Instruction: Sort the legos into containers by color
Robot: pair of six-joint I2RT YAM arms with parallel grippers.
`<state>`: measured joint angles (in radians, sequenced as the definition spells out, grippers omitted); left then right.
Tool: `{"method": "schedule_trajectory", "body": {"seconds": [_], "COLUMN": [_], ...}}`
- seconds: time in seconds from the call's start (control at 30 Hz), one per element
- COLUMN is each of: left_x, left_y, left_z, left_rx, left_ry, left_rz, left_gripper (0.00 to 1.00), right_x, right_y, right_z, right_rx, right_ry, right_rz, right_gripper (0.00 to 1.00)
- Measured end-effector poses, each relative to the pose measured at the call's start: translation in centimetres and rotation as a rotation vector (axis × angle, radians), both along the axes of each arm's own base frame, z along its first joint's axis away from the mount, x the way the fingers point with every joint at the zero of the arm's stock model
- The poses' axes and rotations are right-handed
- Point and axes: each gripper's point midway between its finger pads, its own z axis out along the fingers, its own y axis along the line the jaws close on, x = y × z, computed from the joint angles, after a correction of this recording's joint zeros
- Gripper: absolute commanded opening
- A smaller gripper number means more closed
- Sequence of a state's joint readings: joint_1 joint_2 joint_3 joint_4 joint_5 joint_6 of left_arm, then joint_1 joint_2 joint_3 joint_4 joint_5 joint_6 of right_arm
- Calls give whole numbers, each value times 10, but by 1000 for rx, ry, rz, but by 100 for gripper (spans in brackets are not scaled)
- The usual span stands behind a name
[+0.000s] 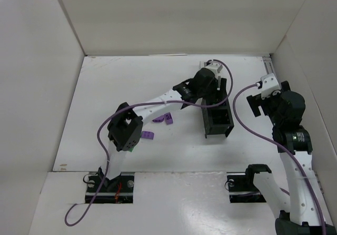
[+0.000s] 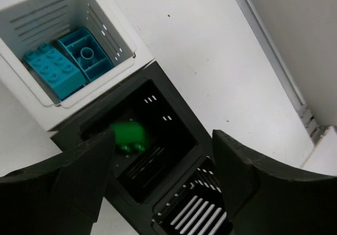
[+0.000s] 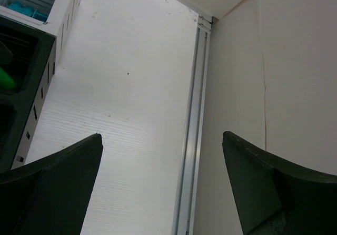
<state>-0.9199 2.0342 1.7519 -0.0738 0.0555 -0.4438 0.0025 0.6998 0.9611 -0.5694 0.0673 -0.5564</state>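
Studded purple bricks lie on the matte white surface. The left jaws hang apart over a black slatted bin, where a glossy green brick sits just beside the 9 o'clock finger. Two cyan bricks sit in the white bin at 10 o'clock. The right jaws gape over bare white surface.
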Motion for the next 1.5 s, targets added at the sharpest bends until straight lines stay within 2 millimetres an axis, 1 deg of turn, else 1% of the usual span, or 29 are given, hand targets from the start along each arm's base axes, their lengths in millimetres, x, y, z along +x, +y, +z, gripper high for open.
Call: {"method": "schedule_trajectory", "body": {"seconds": [0.03, 0.07, 0.13, 0.17, 0.23, 0.3, 0.4, 0.53, 0.57, 0.63, 0.67, 0.7, 0.73, 0.77, 0.87, 0.93, 0.97, 1.03, 1.17, 1.23, 1.27, 1.33, 1.4, 1.47, 1.5], "left_x": [-1, -2, -2, -3, -7, -16, -37, -73, -81, -96, -101, -108, -113, -118, -132, -143, -148, -154, -153, -153, -153, -156, -155, -154, -154], "left_y": [0, 0, 0, 1, 10, 28, 73, 156, 177, 215, 230, 250, 265, 285, 332, 360, 371, 387, 416, 428, 430, 441, 446, 444, 441], "left_z": [0, -1, 0, 0, 1, 3, 10, 19, 19, 12, 6, -7, -17, -34, -72, -90, -95, -100, -106, -115, -120, -134, -140, -145, -148], "left_rx": [4, 5, 7, 9, 20, 34, 44, 10, 1, -20, -31, -27, -23, -11, 40, 54, 59, 39, -39, -54, -58, -28, 4, 31, 47], "left_ry": [-3, -1, -2, -5, -3, 2, 25, 89, 113, 184, 218, 260, 291, 332, 418, 459, 469, 485, 494, 503, 514, 540, 560, 578, 590], "left_rz": [-5, -9, -8, -7, 5, 30, 123, 339, 407, 553, 621, 702, 767, 851, 1063, 1201, 1251, 1336, 1478, 1527, 1533, 1573, 1589, 1574, 1560], "left_gripper": [80, 84, 87, 90, 94, 100, 100, 100, 100, 100, 100, 100, 100, 100, 100, 100, 100, 100, 100, 96, 91, 90, 88, 88, 87], "right_x": [0, 0, 0, 0, 0, 0, 5, 15, 17, 19, 18, 18, 17, 16, 16, 16, 16, 16, 18, 19, 20, 20, 20, 20, 20], "right_y": [0, 0, 1, 1, 4, 10, 30, 59, 66, 79, 84, 88, 91, 93, 95, 96, 96, 98, 103, 105, 105, 105, 105, 105, 105], "right_z": [-1, -2, -3, -3, -2, -2, -6, -18, -23, -31, -34, -36, -38, -38, -37, -37, -36, -36, -40, -43, -44, -45, -45, -45, -45], "right_rx": [0, 0, 1, 0, -2, -10, -19, -34, -36, -41, -43, -44, -44, -45, -43, -43, -42, -41, -35, -32, -32, -32, -32, -33, -33], "right_ry": [3, 4, 6, 5, 1, 1, 18, 62, 79, 100, 105, 110, 112, 111, 107, 104, 103, 103, 117, 127, 131, 132, 131, 131, 131], "right_rz": [1, 2, 5, 8, 23, 60, 159, 293, 322, 373, 394, 413, 425, 434, 446, 451, 454, 463, 483, 491, 491, 491, 491, 490, 489], "right_gripper": [100, 100, 100, 100, 100, 100, 100, 100, 100, 100, 100, 100, 100, 100, 100, 100, 100, 100, 100, 100, 100, 100, 100, 100, 100]}}
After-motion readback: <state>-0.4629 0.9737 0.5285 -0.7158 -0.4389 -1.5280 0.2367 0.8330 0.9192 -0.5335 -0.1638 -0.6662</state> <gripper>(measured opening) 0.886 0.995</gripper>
